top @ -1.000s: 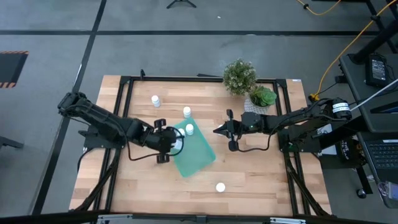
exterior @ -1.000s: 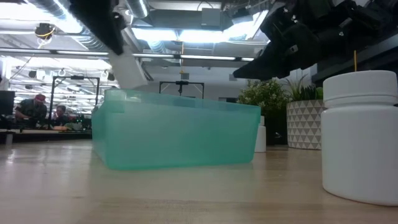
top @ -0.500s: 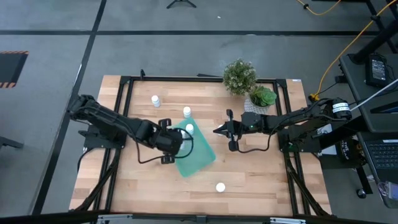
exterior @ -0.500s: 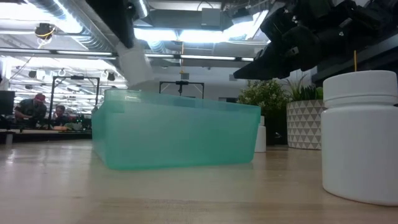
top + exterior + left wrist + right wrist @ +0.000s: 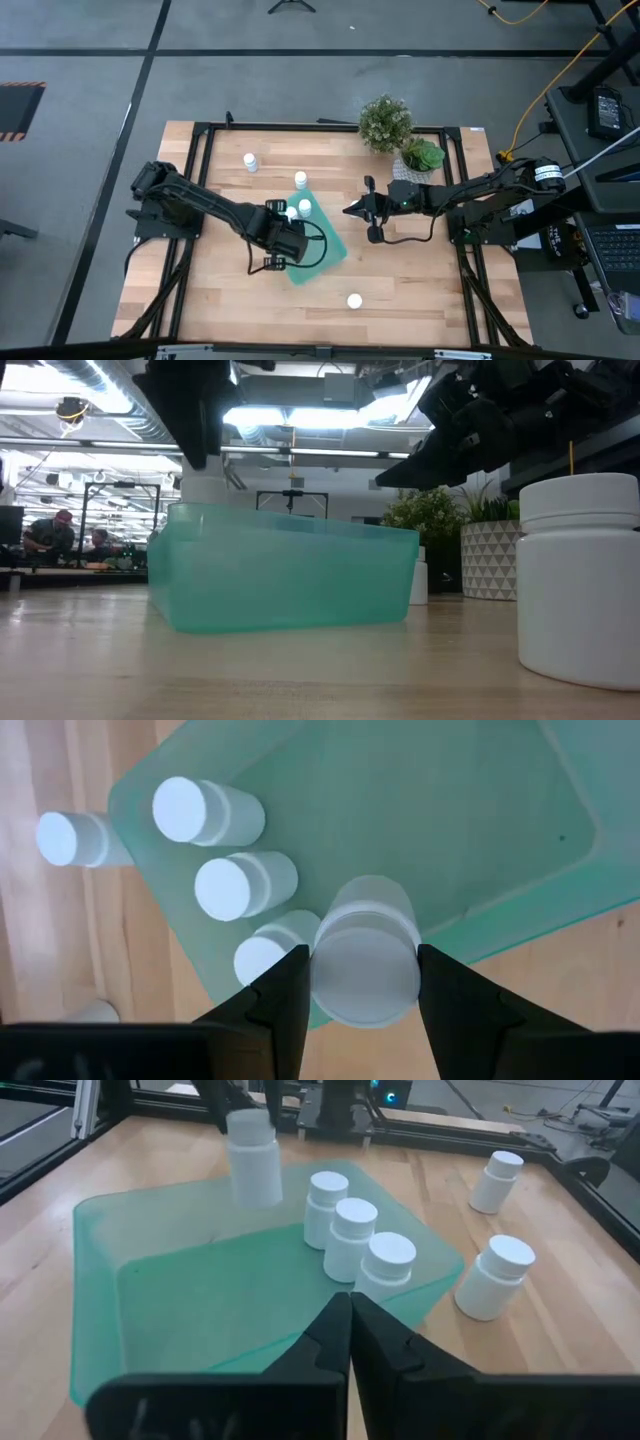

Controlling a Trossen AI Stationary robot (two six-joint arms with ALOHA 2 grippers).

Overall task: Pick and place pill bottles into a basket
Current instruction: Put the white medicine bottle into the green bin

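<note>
Left wrist view: left gripper [image 5: 362,982] pinches a pill bottle [image 5: 366,963] above the basket [image 5: 480,830], ready for release; right gripper [image 5: 349,1342] waits, fingers pressed together.

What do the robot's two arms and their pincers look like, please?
Both arms are dark, slim and jointed, each trailing a looping black cable. The left pincer has two flat black tapered fingers; the right pincer ends in matching black fingers meeting at a narrow tip.
</note>
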